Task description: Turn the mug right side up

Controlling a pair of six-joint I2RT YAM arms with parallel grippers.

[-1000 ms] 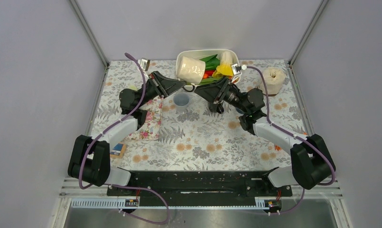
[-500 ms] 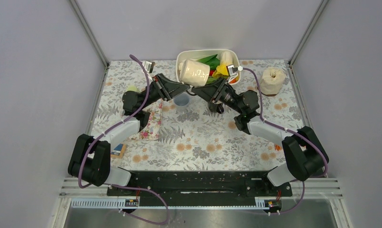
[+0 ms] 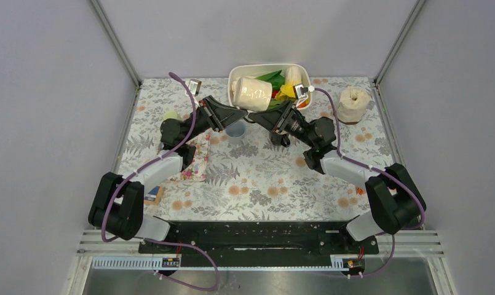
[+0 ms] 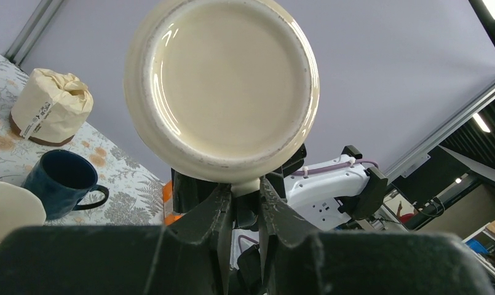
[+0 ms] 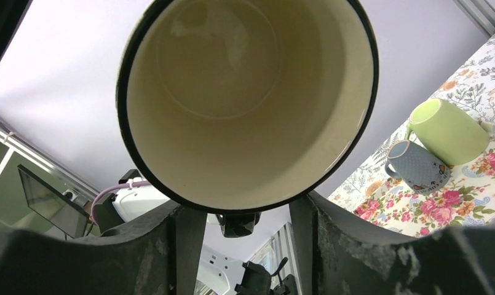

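Observation:
The cream mug (image 3: 254,92) hangs in the air on its side in front of the white bin, base to the left, mouth to the right. My left gripper (image 3: 242,113) is shut on its handle (image 4: 246,185); the left wrist view looks at the mug's glazed base (image 4: 223,80). My right gripper (image 3: 264,117) is open just below the mug's mouth. In the right wrist view the dark-rimmed opening (image 5: 245,92) fills the frame above the spread fingers (image 5: 189,236), and the gripper (image 5: 248,212) holds nothing.
A white bin (image 3: 299,69) of colourful items stands at the back. A paper-wrapped roll (image 3: 353,103) is at the back right. A small blue-grey cup (image 3: 235,129) stands below the mug. A floral cloth (image 3: 195,157) and a green mug (image 3: 171,115) lie left. A dark blue mug (image 4: 63,181) stands near the roll.
The mug has barely moved. The right arm has stayed under its mouth. Little has moved in the last half second.

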